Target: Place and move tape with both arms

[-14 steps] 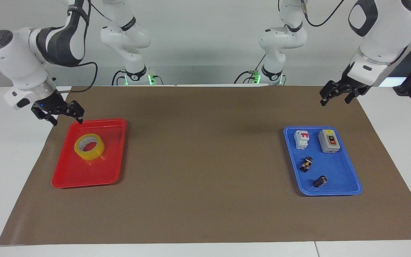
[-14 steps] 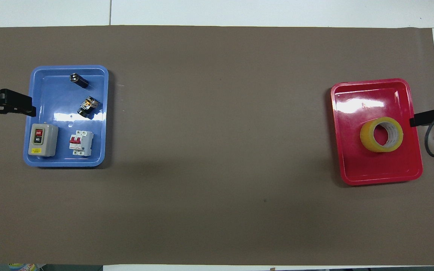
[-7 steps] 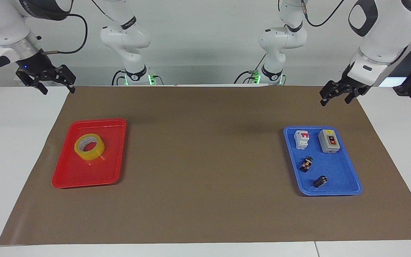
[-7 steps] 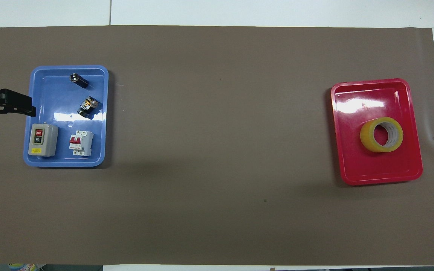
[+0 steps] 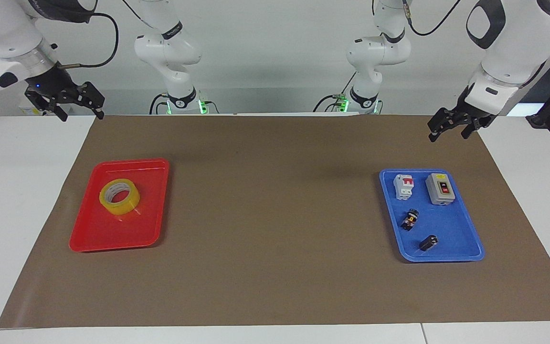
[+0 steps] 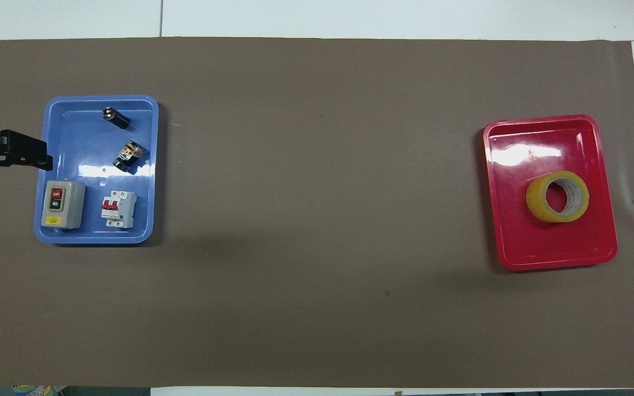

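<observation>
Tape (image 5: pixel 119 196) lies flat in red tray (image 5: pixel 89 239), toward the right arm's end of the worktop. Right gripper (image 5: pixel 67 102) is held high, jaws wide, empty. Left gripper (image 5: pixel 454 125), wide, is parked beside blue tray (image 5: pixel 466 255), likely waiting.

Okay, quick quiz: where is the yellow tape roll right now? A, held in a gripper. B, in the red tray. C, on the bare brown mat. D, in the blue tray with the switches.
B: the tape lies flat in the red tray, apart from both grippers.
</observation>
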Available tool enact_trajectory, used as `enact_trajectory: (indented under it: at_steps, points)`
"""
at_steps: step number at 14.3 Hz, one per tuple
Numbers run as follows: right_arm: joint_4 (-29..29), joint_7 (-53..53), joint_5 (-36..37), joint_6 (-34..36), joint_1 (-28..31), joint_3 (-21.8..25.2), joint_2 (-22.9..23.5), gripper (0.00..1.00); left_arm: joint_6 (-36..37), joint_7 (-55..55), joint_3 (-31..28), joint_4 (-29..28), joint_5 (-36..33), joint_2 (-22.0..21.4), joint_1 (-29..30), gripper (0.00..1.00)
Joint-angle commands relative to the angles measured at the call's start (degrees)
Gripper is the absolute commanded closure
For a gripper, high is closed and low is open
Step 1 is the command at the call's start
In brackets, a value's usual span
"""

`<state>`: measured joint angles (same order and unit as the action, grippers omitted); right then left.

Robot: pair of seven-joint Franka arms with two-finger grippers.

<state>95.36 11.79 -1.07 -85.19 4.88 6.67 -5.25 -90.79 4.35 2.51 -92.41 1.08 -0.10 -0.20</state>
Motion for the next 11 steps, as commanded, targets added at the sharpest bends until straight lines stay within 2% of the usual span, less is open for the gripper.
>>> enact_trajectory:
  at_steps: [1,6,11]
  points:
    - [-0.6,-0.3,-0.3,0.4,0.7,-0.5,0.1,0.0,0.5,-0.8,0.4,-0.5,0.8,-0.6,0.7,0.0]
    - [-2.7,-0.5,3.7,-0.2,-0.2,-1.0,0.6,0.0,0.5,-0.8,0.4,-0.5,0.8,-0.5,0.7,0.0]
    - [-2.5,-0.6,3.3,-0.7,-1.5,-0.9,0.6,0.0,0.5,-0.8,0.4,-0.5,0.8,-0.6,0.7,0.0]
